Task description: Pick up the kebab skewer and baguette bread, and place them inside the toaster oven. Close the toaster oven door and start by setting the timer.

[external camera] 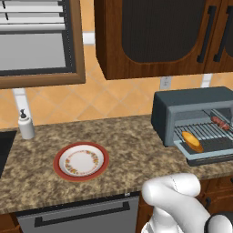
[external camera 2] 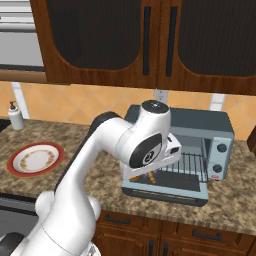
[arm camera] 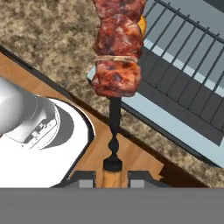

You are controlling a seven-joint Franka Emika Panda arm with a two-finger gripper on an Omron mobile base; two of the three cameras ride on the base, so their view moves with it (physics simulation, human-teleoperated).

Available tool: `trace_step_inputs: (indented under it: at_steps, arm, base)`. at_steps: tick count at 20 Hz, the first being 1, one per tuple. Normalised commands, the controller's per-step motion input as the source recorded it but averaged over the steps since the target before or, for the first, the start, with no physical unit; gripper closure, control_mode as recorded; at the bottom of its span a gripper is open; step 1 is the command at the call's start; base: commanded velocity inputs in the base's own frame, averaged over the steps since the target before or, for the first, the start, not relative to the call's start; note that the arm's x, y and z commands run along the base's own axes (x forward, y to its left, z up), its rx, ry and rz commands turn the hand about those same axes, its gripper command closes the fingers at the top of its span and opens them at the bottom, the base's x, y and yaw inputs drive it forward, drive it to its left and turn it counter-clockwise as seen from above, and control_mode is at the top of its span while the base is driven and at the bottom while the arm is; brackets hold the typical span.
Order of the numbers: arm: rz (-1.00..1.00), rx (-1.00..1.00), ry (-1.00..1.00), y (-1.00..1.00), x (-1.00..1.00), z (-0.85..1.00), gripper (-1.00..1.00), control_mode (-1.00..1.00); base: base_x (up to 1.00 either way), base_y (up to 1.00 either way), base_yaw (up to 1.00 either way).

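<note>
The toaster oven (external camera: 182,107) (external camera 2: 200,122) stands on the counter with its door (external camera: 209,157) (external camera 2: 165,192) dropped open. The baguette bread (external camera: 192,141) lies at the front left of the wire rack (arm camera: 183,48). My gripper (arm camera: 112,175) is shut on the light wooden handle of the kebab skewer (arm camera: 117,52) (external camera: 220,122). It holds the skewer's reddish-brown chunks above the open door and the rack's front edge. In the right base view my hand (external camera 2: 150,155) hangs in front of the oven's left side and hides the fingers.
An empty red-rimmed plate (external camera: 58,160) (external camera 2: 15,167) sits on the counter to the oven's left. A soap dispenser (external camera: 25,125) (external camera 2: 15,116) stands by the wall. Dark wooden cabinets (external camera: 154,36) hang above the oven. The oven's knobs (external camera 2: 221,148) are on its right front.
</note>
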Motion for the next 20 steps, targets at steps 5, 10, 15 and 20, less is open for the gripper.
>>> trace_step_inputs:
  at_steps: [5,10,15,20]
  arm:
    - [0.17,-0.25,0.00,-0.24,0.13,-0.27,1.00,-1.00]
    - [0.21,-0.06,-0.02,-0.16,0.36,-0.12,1.00,-1.00]
    - [0.21,0.00,0.02,-0.42,0.64,-0.02,1.00,-1.00]
    - [0.18,-0.01,0.12,-0.45,0.38,-0.20,1.00,-1.00]
  base:
    - [0.00,0.00,0.00]
    - [0.00,0.00,0.00]
    - [0.00,0.00,0.00]
    - [0.00,0.00,0.00]
